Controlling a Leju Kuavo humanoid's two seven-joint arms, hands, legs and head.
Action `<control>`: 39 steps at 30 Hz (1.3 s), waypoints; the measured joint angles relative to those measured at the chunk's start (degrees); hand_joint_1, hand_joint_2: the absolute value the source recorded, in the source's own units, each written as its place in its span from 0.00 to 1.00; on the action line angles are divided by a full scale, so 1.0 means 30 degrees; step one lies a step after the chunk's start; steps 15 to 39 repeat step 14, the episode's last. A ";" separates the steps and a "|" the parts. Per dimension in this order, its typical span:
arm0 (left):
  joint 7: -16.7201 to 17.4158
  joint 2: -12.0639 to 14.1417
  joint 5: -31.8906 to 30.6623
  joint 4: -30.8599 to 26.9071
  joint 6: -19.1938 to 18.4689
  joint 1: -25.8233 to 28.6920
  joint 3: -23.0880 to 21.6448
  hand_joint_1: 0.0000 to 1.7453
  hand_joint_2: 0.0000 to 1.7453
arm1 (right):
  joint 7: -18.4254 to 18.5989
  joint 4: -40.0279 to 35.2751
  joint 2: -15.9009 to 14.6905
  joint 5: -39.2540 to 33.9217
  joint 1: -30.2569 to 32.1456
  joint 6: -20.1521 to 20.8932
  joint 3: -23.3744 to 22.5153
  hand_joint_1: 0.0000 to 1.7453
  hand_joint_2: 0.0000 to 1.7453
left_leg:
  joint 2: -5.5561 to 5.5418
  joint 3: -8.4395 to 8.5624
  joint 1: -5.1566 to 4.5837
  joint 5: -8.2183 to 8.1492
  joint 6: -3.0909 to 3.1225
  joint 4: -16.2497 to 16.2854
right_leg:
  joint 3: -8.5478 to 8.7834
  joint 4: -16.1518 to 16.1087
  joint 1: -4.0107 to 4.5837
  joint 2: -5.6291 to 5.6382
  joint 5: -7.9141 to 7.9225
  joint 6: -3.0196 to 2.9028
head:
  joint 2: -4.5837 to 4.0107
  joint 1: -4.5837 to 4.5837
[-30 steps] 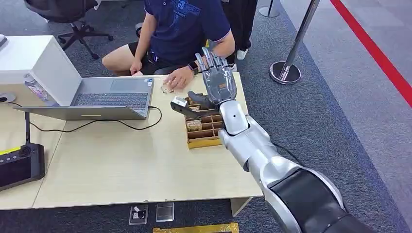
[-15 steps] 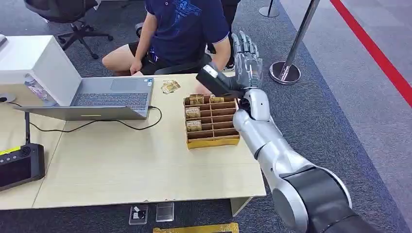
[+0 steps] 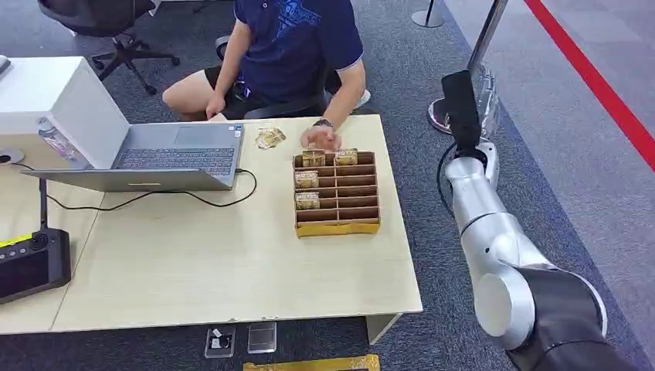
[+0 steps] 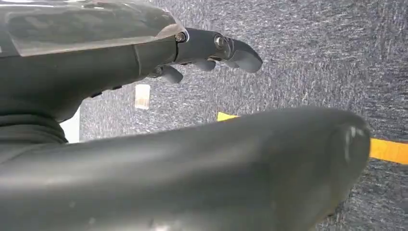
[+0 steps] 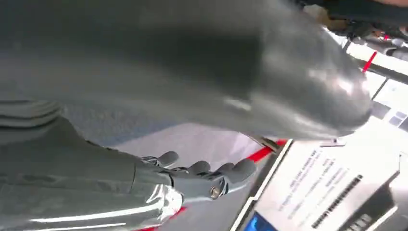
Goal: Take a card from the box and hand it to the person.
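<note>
The right hand (image 3: 473, 97) is raised off the table's far-right side, above grey carpet, beside a stanchion base (image 3: 442, 114). In the right wrist view its fingers (image 5: 207, 175) lie loosely extended and apart, with nothing between them. The left hand (image 4: 211, 48), seen in the left wrist view, hangs over carpet with its fingers gently curled and slightly spread, empty.

The box (image 3: 337, 224), a yellow-rimmed tray of slotted compartments, sits on the pale wooden table (image 3: 193, 263), well to the left of the right hand and lower than it. Cards (image 3: 307, 200) stand in several compartments on the side of the box farther from the right hand. A few loose cards (image 3: 269, 137) lie on the table beyond the box, farther still from that hand.

A seated person (image 3: 297, 46) in a dark blue shirt rests a hand (image 3: 320, 137) on the table, just at the box's far edge. An open laptop (image 3: 166, 158) stands farther left.
</note>
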 joint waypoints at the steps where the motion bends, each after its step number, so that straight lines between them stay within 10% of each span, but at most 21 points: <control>1: 0.0000 0.0000 0.0000 0.0000 -0.0036 0.0018 0.0029 0.00 0.00 | -0.0188 0.0036 -0.0379 -0.0827 0.0088 0.0324 -0.0525 0.00 0.00 | -0.0028 -0.0003 0.0001 0.0003 0.0002 0.0002 | -0.0001 -0.0002 0.0002 -0.0047 -0.0003 0.0002 | 0.0000 -0.0008; 8: -0.0080 0.0036 0.0058 0.0000 -0.0087 0.0118 0.0174 0.00 0.00 | -0.0524 0.0684 -0.3207 -0.4110 0.2111 0.1338 -0.3762 0.00 0.00 | -0.0035 -0.0027 -0.0001 -0.0009 0.0017 0.0004 | -0.0003 -0.0019 0.0000 -0.0057 -0.0004 0.0004 | 0.0000 0.0073; 9: -0.0109 0.0044 0.0095 0.0000 -0.0087 0.0135 0.0211 0.00 0.00 | -0.0443 0.0904 -0.3474 -0.4486 0.2556 0.1515 -0.4109 0.00 1.00 | -0.0045 -0.0033 0.0000 -0.0010 0.0018 0.0003 | -0.0003 -0.0020 0.0001 -0.0061 -0.0005 0.0005 | 0.0000 0.0058; 14: -0.0248 0.0066 0.0292 0.0000 0.0037 0.0201 0.0466 0.00 0.00 | 0.0731 0.1997 -0.4610 -0.6476 0.5031 0.1762 -0.6222 0.00 1.00 | -0.0039 -0.0017 0.0004 -0.0016 0.0017 -0.0006 | -0.0002 -0.0023 0.0009 -0.0056 -0.0011 0.0000 | 0.0000 0.0051; 39: -0.0248 0.0066 0.0292 0.0000 0.0037 0.0201 0.0466 0.00 0.00 | 0.0731 0.1997 -0.4610 -0.6476 0.5031 0.1762 -0.6222 0.00 1.00 | -0.0039 -0.0017 0.0004 -0.0016 0.0017 -0.0006 | -0.0002 -0.0023 0.0009 -0.0056 -0.0011 0.0000 | 0.0000 0.0051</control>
